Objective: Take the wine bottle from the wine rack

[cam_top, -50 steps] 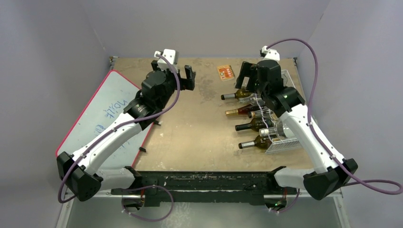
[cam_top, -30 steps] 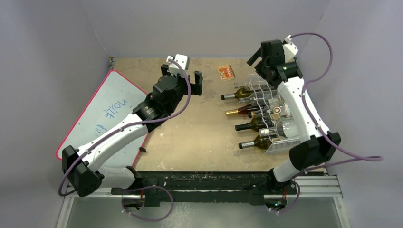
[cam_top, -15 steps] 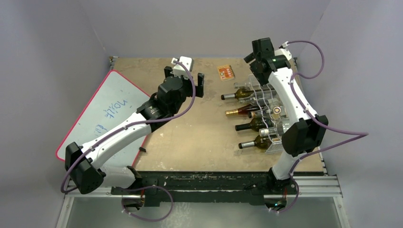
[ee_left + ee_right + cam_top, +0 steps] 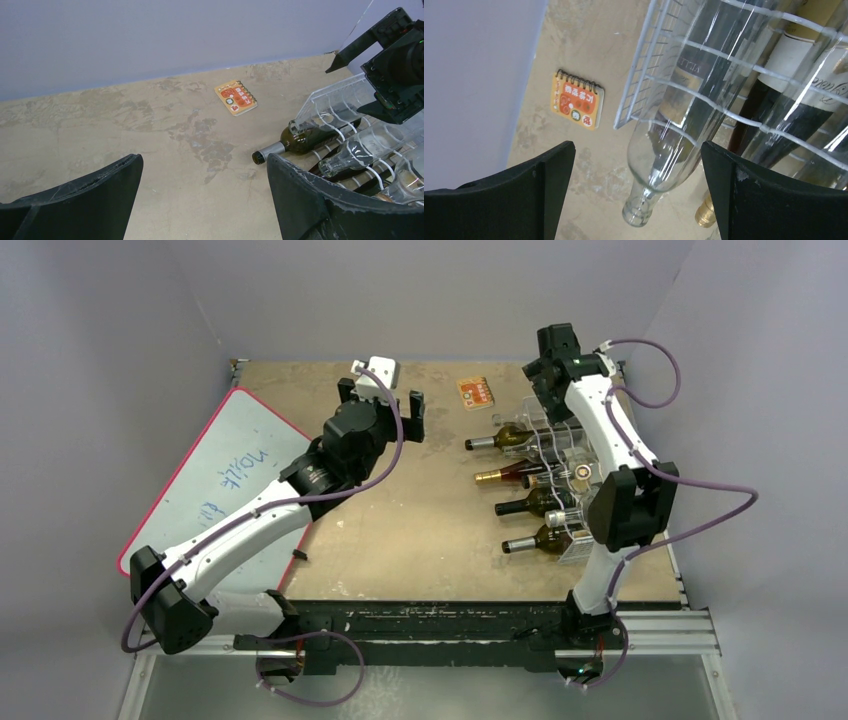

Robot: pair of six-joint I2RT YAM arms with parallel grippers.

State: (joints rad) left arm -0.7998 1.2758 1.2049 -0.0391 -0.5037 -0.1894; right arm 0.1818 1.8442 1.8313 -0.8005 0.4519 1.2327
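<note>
Plainly, four dark wine bottles (image 4: 510, 438), necks leftward, are counted under clear ones (image 4: 684, 100) in the single wine rack (image 4: 580, 548) at the frame's right; left hand (image 4: 202, 165) and right hand (image 4: 638, 147) are held spread, grasping nothing.

Wine rack (image 4: 590, 545): one. Dark wine bottles (image 4: 512, 437): four. Clear bottles (image 4: 674, 120): at least three; the full count is lost among the wires. Spiral notebook (image 4: 476, 392): one. Red-edged whiteboard (image 4: 215, 480): one. Arms (image 4: 250, 525): two. Tools: two, namely left tool (image 4: 202, 165) and right tool (image 4: 638, 150). Surface (image 4: 420, 530): one.
</note>
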